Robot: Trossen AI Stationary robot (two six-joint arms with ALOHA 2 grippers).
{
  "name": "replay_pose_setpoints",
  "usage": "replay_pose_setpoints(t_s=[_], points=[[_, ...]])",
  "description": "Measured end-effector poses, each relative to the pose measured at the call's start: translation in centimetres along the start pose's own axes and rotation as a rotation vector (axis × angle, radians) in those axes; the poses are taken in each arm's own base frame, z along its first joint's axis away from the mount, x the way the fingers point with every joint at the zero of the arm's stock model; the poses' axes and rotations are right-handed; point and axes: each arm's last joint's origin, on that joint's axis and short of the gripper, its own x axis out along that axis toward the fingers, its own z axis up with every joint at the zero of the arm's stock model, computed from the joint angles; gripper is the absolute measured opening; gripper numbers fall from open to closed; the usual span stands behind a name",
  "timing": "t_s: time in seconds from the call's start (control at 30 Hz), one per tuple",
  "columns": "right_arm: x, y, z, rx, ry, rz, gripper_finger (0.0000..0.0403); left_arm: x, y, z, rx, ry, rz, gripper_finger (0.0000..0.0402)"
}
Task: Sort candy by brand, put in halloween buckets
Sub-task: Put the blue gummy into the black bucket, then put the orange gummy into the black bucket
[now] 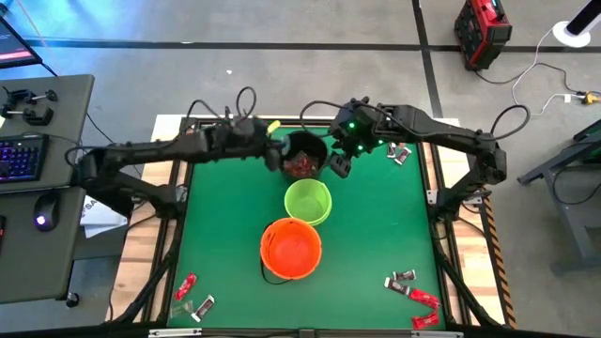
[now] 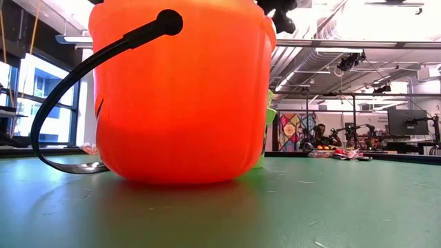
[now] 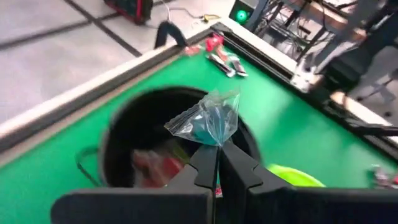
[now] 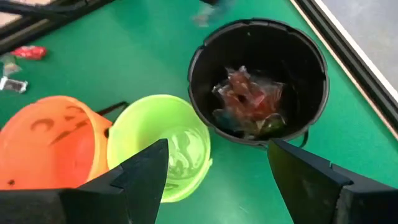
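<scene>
At the table's twelve o'clock, the left gripper (image 3: 217, 155) pinches a clear-wrapped candy (image 3: 208, 119) over the black bucket (image 1: 303, 155), likely releasing next, while the right gripper (image 4: 217, 163) waits wide-fingered.

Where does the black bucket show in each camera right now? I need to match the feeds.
High view: black bucket at the far middle, between both grippers.
Low view: not visible; the orange bucket blocks it.
Left wrist view: behind the shut left gripper, which pinches a clear-wrapped candy.
Right wrist view: upper right.
Shared landmark: the lime green bucket beside it.
</scene>
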Motion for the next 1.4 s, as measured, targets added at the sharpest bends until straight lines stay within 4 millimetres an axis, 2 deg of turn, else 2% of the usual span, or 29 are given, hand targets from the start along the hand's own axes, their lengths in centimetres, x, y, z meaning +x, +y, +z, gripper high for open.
replay_pose_setpoints(t_s=[0.13, 0.33, 0.47, 0.67, 0.8, 0.9, 1.13, 1.4], points=[[0.0, 0.4, -0.1, 0.046, -0.003, -0.008, 0.0268, 2.7, 1.8, 0.0, 0.040, 0.012, -0.018, 0.0001], [0.0, 0.8, -0.2, 0.118, -0.009, -0.026, 0.0268, 6.1, 2.7, -2.0, 0.088, 0.123, -0.035, 0.0026], [0.0, 0.9, -0.2, 0.152, -0.009, -0.025, 0.0268, 6.6, 2.8, -2.4, 0.118, 0.155, -0.080, 0.0073], [0.0, 0.9, -0.3, 0.132, -0.004, -0.027, 0.0268, 6.2, 2.9, -1.9, 0.105, 0.142, -0.110, 0.0174], [0.0, 0.7, -0.9, 0.117, 0.058, -0.036, 0.0268, 4.9, 3.2, -1.5, 0.030, 0.196, -0.145, 0.0229], [-0.1, 0.6, -1.8, 0.123, 0.160, -0.037, 0.0268, 2.5, 2.9, -0.6, 0.058, 0.193, -0.186, 0.0247], [-0.8, 2.9, -4.8, 0.046, 0.420, -0.020, 0.0268, -2.7, 0.9, 1.3, 0.116, 0.030, -0.198, 0.0247], [-1.4, 4.4, -6.4, 0.041, 0.492, -0.109, 0.0268, -6.3, 0.3, 2.4, 0.058, -0.087, -0.196, 0.0246]])
